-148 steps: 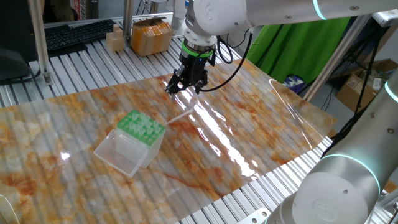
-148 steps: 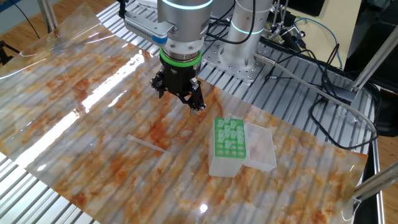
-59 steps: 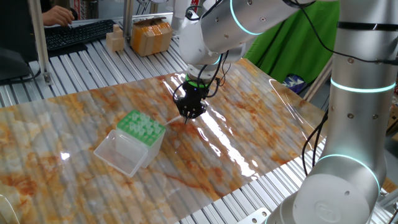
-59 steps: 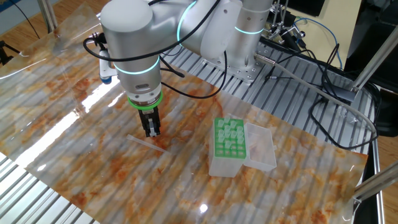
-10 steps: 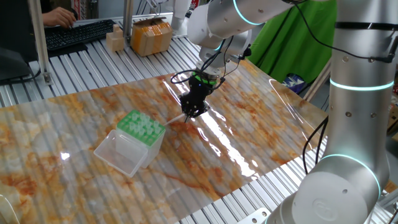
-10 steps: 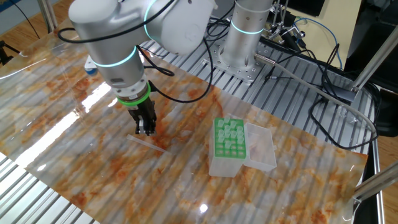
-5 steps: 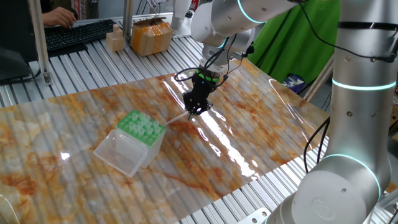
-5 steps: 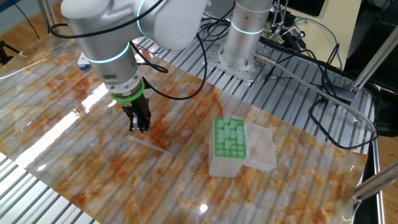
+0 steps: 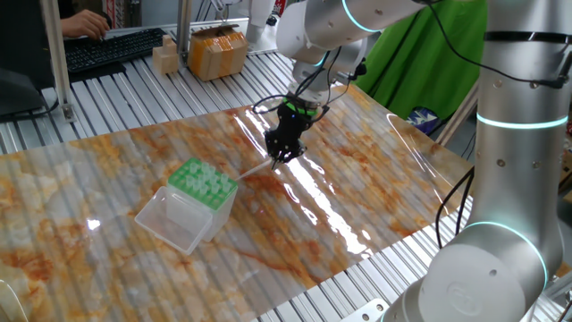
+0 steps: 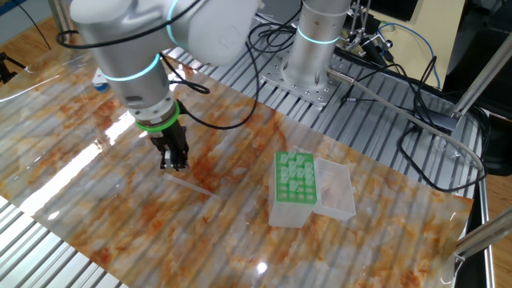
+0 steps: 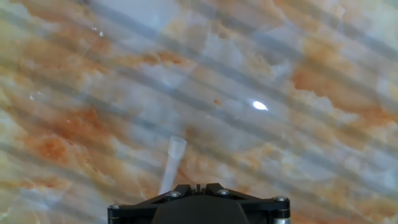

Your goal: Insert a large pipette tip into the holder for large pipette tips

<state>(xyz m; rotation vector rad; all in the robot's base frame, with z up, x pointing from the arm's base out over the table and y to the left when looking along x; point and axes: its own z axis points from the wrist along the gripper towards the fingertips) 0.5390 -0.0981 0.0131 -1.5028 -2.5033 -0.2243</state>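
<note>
One fixed view: the gripper (image 9: 283, 156) hangs low over the wide end of the pipette tip (image 9: 257, 167), which lies flat on the table (image 9: 375, 179) and points toward the tip box (image 9: 204, 188).
The other fixed view: the pipette tip (image 10: 190, 184) runs from under the gripper (image 10: 174, 164) toward the tip box (image 10: 298, 188), well apart.
Hand view: the pipette tip (image 11: 172, 163) runs lengthwise under the hand; whether the fingers clamp it or stand apart, I cannot tell.
</note>
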